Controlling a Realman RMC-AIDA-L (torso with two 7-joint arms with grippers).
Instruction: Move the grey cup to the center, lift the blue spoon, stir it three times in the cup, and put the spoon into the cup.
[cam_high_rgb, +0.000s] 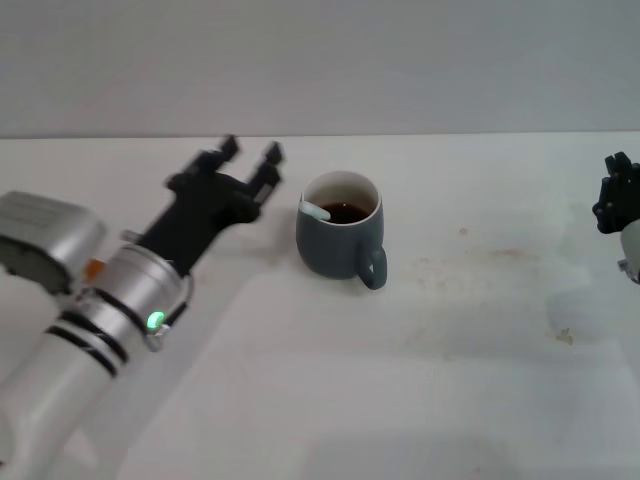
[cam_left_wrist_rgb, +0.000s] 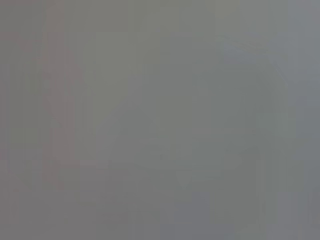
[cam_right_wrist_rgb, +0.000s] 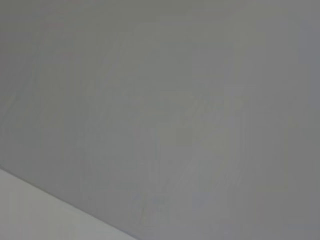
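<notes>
Head view: I've got the grey cup (cam_high_rgb: 340, 238) sitting mid-counter (cam_high_rgb: 450, 350), blue spoon (cam_high_rgb: 316, 210) already leaning inside against the rim. My left end effector (cam_high_rgb: 250, 156) hangs just beside the cup, fingers spread, holding nothing. Right end effector (cam_high_rgb: 615, 195) sits at the counter's edge, can't tell its grip.

Left pincer (cam_high_rgb: 250, 157) open, empty; right pincer (cam_high_rgb: 617, 195) parked.

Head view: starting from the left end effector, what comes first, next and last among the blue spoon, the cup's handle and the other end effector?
From the left end effector:
1. Blue spoon, at the grey cup's near rim.
2. Cup's handle, on its far side.
3. Right end effector, at the table's right edge.
</notes>
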